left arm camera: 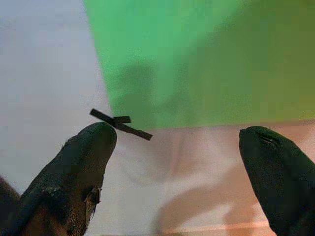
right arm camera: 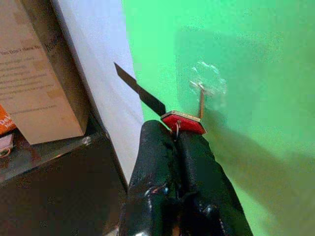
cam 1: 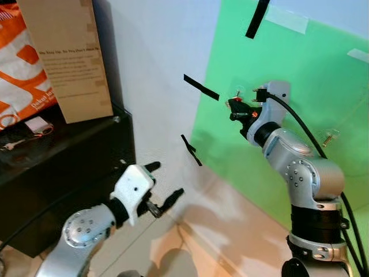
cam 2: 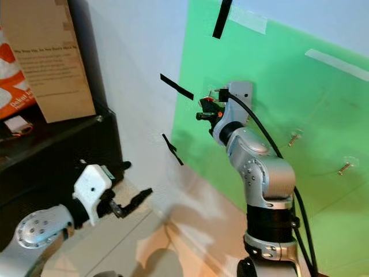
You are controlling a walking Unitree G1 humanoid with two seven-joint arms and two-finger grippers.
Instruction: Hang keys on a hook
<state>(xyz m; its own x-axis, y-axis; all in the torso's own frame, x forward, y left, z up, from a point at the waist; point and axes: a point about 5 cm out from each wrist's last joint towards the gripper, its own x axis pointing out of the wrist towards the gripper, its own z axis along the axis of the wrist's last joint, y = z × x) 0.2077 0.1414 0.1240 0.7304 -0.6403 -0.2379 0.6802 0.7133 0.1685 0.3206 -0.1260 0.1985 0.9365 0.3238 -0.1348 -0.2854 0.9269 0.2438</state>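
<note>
The flat red key tag [right arm camera: 183,123] is pinched between the closed fingers of the right gripper [right arm camera: 177,138], just below and beside the small metal hook on its clear adhesive pad [right arm camera: 203,96] (stem pointing down). The left gripper [cam 1: 164,193], held wide and empty, is kept low and well apart.

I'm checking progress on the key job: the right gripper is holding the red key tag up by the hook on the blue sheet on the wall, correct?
Not quite: the sheet is green, not blue, as the right wrist view shows. The rest holds: the right gripper is shut on the red key tag, held just beside the hook on the wall.
</note>
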